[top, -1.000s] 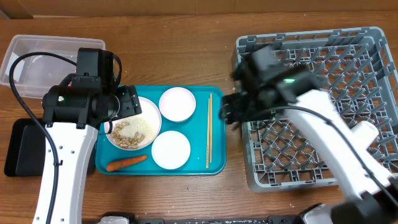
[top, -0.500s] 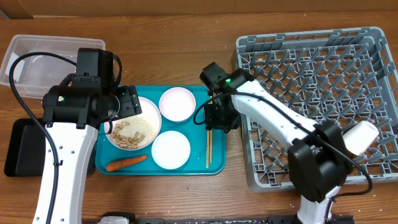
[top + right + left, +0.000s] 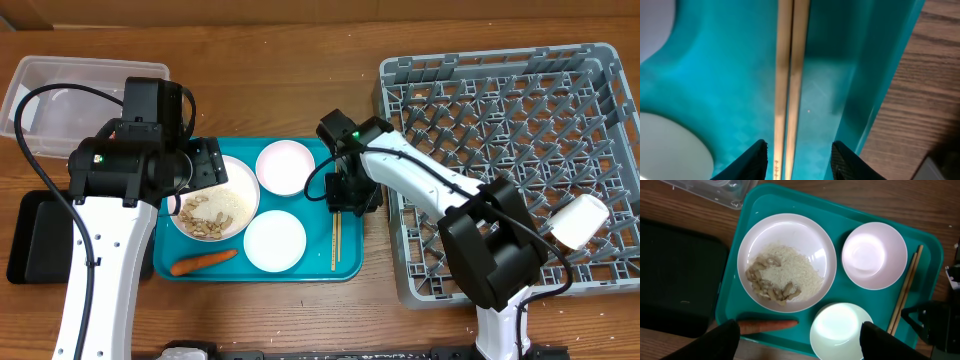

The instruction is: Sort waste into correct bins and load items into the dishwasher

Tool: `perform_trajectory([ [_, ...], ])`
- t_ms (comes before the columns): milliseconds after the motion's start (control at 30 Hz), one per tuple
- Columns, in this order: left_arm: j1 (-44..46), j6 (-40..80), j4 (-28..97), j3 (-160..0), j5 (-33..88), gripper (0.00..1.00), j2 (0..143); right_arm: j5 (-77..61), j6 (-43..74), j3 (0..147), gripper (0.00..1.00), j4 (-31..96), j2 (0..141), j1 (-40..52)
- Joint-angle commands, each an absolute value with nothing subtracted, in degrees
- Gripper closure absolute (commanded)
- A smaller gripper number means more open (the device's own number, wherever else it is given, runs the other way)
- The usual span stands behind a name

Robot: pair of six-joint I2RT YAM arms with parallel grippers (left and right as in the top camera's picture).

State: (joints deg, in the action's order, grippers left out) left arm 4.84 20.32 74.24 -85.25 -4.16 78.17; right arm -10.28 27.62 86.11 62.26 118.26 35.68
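Teal rectangular plastic tray (image 3: 320, 215) on a brown wood-grain table (image 3: 280, 90). Plain white round bowls (image 3: 285, 166), glossy inside. White round plate (image 3: 238, 180) carrying beige crumbly food scraps (image 3: 205, 220) over paler, off-white grains. Small orange carrot (image 3: 203, 262). Pale tan thin wooden chopsticks (image 3: 335, 238). Large grey square plastic dish rack (image 3: 520, 110), floor a regular grid pattern. Shallow black rectangular tray (image 3: 35, 235). Clear, colourless rectangular plastic tub (image 3: 70, 85).

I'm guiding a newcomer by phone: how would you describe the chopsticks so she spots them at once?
Find the teal tray. Along its right edge, beside two empty white dishes, lie the chopsticks: two thin pale wooden sticks side by side, the only wooden thing on it.
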Motion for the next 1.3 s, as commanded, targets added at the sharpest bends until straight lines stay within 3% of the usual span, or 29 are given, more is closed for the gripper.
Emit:
perform_trajectory([
  [0,4.7,19.3,74.4,-85.5,-5.1,0.21,78.0,-9.8,28.8,84.3,0.57,61.2,119.0,36.0],
  [167,4.7,19.3,74.3,-85.5,-5.1,0.21,78.0,-9.6,28.9,82.6,0.64,59.3,119.0,36.0],
  [567,4.7,19.3,74.3,-85.5,-5.1,0.21,78.0,-5.8,31.7,79.1,0.65,56.9,119.0,36.0],
  [1000,4.7,19.3,74.3,-85.5,-5.1,0.21,78.0,-5.8,31.7,78.8,0.89,58.0,119.0,36.1],
  [1267,4.7,19.3,74.3,-85.5,-5.1,0.21,78.0,-6.1,31.5,78.7,0.96,58.0,119.0,36.1],
])
